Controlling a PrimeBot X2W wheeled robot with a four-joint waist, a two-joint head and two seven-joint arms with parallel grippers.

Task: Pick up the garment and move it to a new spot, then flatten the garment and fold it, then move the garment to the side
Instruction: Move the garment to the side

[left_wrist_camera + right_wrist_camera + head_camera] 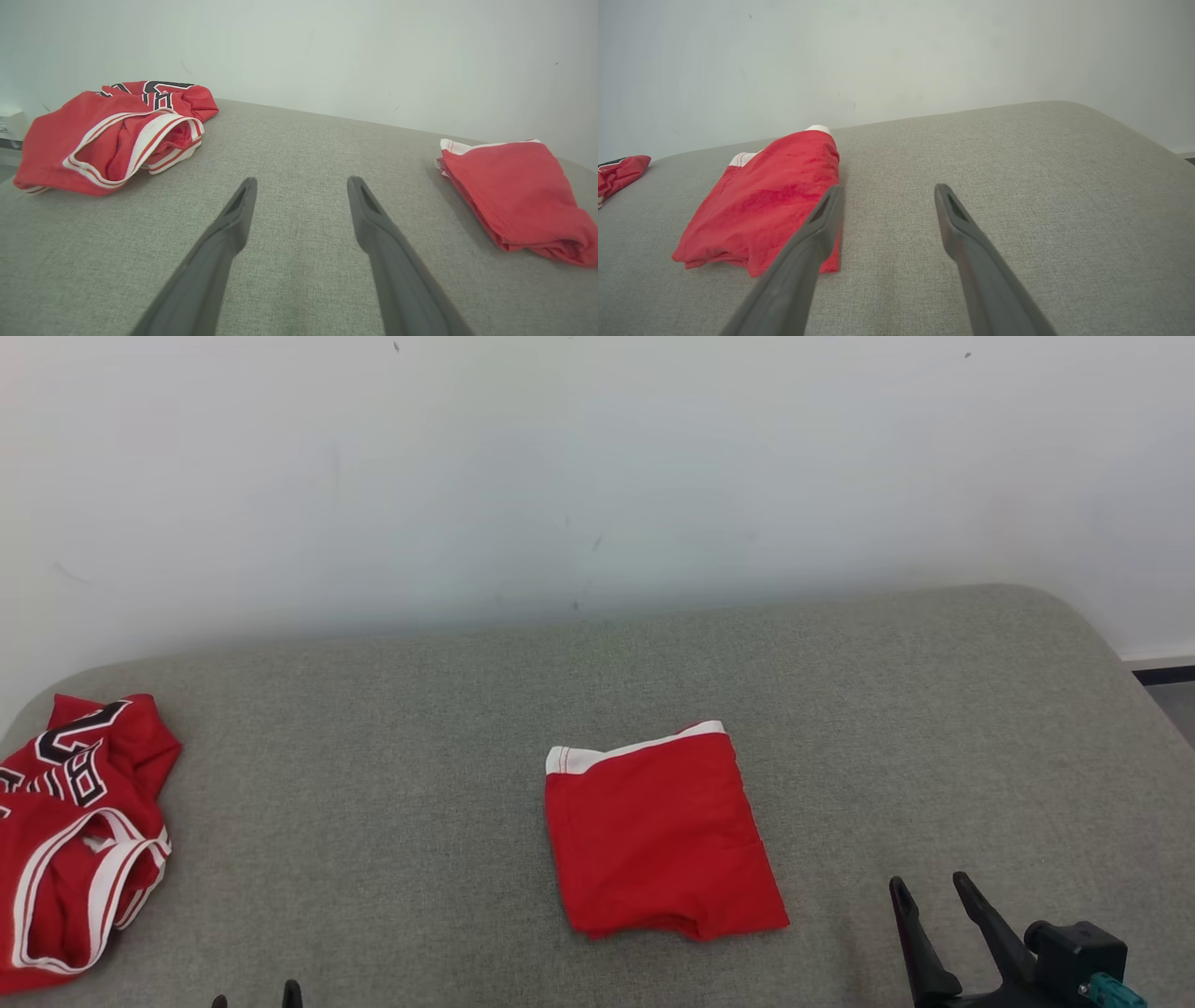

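Folded red garment [658, 835] on grey cushion [373, 756], jersey [75, 831] cropped at edge, left tool [301, 182] and right tool [887, 189] spread, empty.

Matt red cloth shorts [658, 840] lie on a coarse-woven grey fabric surface [392, 784].

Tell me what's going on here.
Nothing is being handled right now. A folded red garment lies in the middle of the grey padded surface, and a crumpled red jersey sits at the robot's far left. The left fingers and right fingers are spread open and empty, the right ones beside the folded garment.
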